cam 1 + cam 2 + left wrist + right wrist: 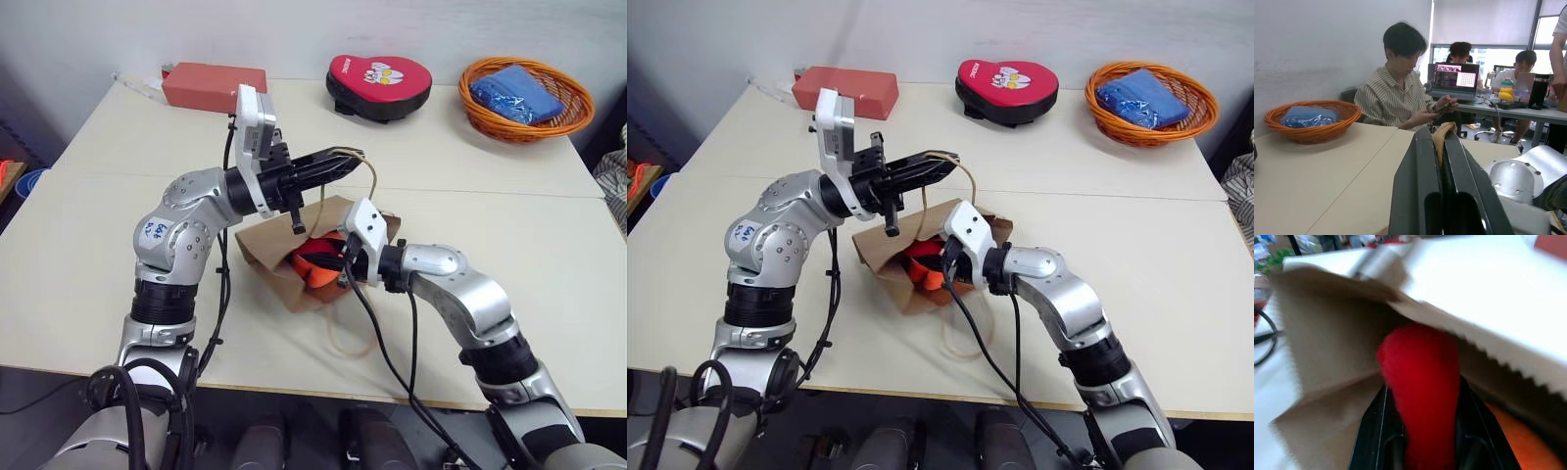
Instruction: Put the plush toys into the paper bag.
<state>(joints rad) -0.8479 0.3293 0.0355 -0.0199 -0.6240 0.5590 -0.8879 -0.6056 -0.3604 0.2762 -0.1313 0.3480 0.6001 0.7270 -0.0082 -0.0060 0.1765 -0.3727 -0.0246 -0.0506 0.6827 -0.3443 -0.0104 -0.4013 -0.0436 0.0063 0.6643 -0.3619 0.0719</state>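
i see my left gripper [338,168] with its jaws clamped on a handle [367,168] of the paper bag [269,250], lifting its mouth off the surface [509,245]. my right gripper [1422,440] grips the red plush toy [1422,382] between its jaws, inside the bag's mouth, beside the orange plush toy [315,264].

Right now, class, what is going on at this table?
The left gripper is shut on a twisted cord handle of the brown paper bag, holding its mouth up and open. The right gripper is shut on the small red plush toy and has pushed it into the bag's mouth. The orange plush toy already lies inside. A red heart-shaped case, a red box and an orange basket stand at the table's far edge.
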